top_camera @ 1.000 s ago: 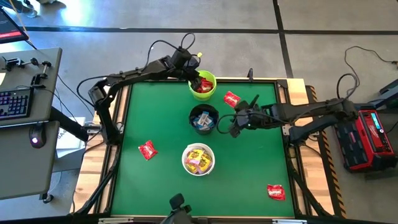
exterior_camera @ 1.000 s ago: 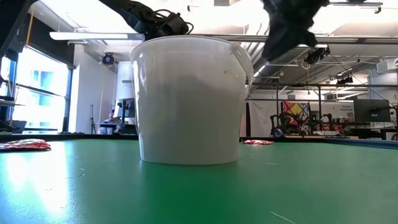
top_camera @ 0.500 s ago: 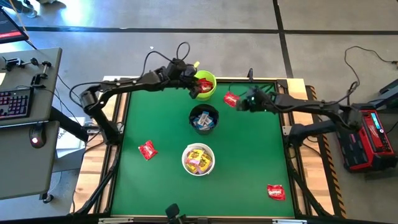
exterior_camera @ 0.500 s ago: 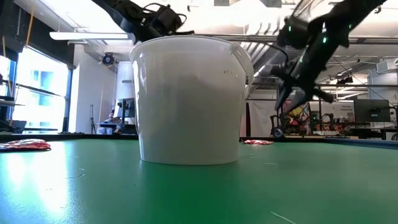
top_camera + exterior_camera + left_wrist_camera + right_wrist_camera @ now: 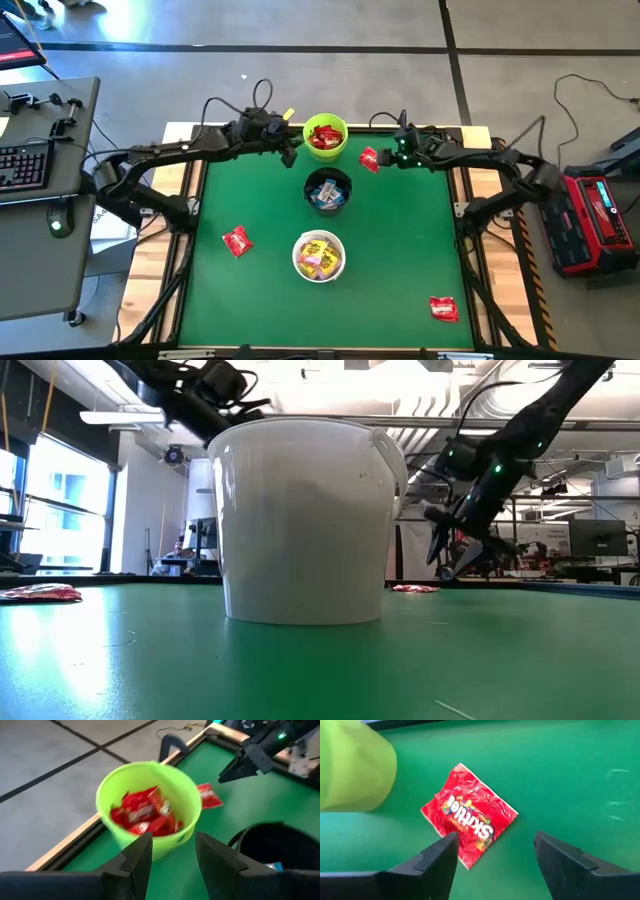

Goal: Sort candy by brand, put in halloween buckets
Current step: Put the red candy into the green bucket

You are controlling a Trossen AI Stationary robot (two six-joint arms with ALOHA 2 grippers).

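Our right gripper (image 5: 492,857), jaws spread wide, hangs over a red Skittles packet (image 5: 468,822) beside the lime bucket (image 5: 326,137).

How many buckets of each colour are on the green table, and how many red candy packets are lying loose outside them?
Green bucket: 1
Black bucket: 1
White bucket: 1
Loose red packets: 3
Total: 6
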